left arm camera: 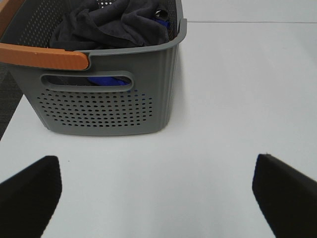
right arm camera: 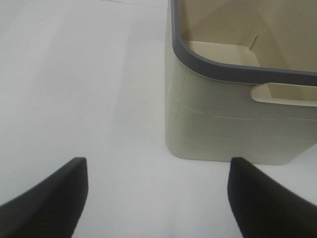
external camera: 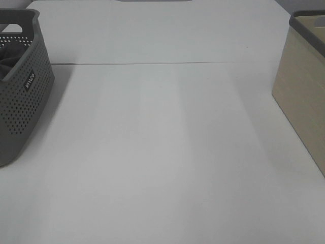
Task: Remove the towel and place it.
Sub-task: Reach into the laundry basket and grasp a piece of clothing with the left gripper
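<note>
Counts: 1 grey perforated basket (left arm camera: 106, 106); 1 beige bin (right arm camera: 223, 129) with a dark rim; 1 charcoal towel (left arm camera: 106, 25); 1 blue cloth (left arm camera: 106, 80); 2 pincers, the left pincer (left arm camera: 156, 168) and the right pincer (right arm camera: 158, 166), each showing 2 dark fingers (left arm camera: 29, 196); 1 white tabletop (external camera: 162, 152).

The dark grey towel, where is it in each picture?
High view: far left edge, just a dark bit of the towel showing inside the grey basket.
Left wrist view: the towel is bunched up inside the same basket.
Right wrist view: not in it; only the beige bin and the table show.
Shared landmark: the white table is in all three; the basket links the first two.
</note>
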